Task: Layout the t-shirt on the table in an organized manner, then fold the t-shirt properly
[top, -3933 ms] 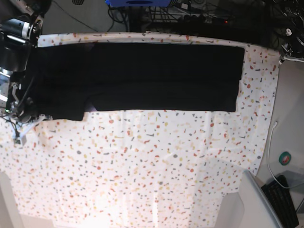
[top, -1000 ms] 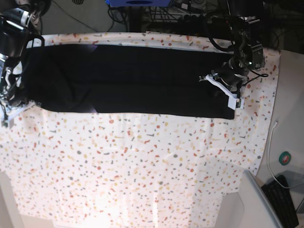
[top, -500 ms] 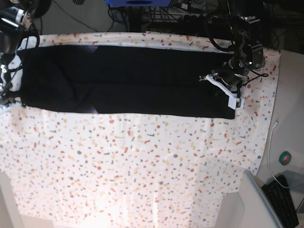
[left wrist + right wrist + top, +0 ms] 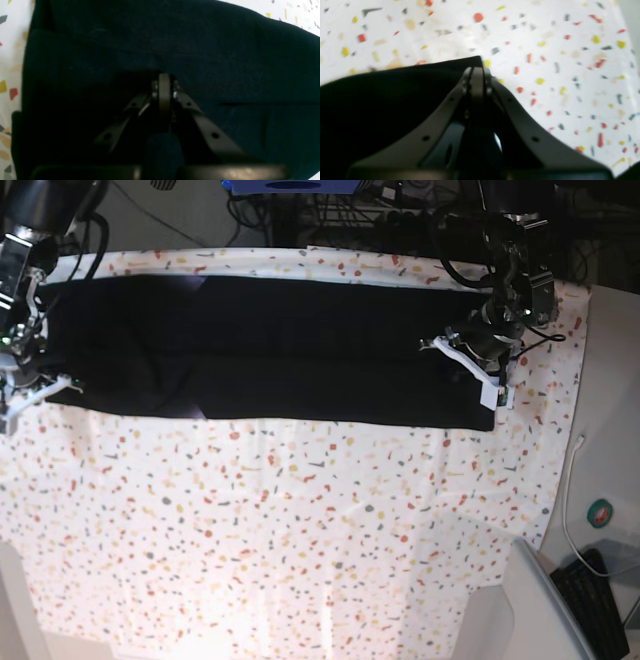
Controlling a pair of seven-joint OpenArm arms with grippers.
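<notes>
The t-shirt (image 4: pixel 270 345) is lying as a long band along the far side of the tabletop (image 4: pixel 300 530) — the right gripper is pinching one end, and the left gripper (image 4: pixel 478 358) is shut over the other.

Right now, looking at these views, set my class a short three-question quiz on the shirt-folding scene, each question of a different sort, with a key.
1. True or false: the large black cloth t-shirt lies as a long band across the far side of the white speckled table.
2. Multiple choice: the right gripper is A) wide open above bare table, B) shut at a corner of the shirt, C) out of view.
3. Fill in: the left gripper is shut over the ____.

Key: 1 true; 2 B; 3 t-shirt.
</notes>
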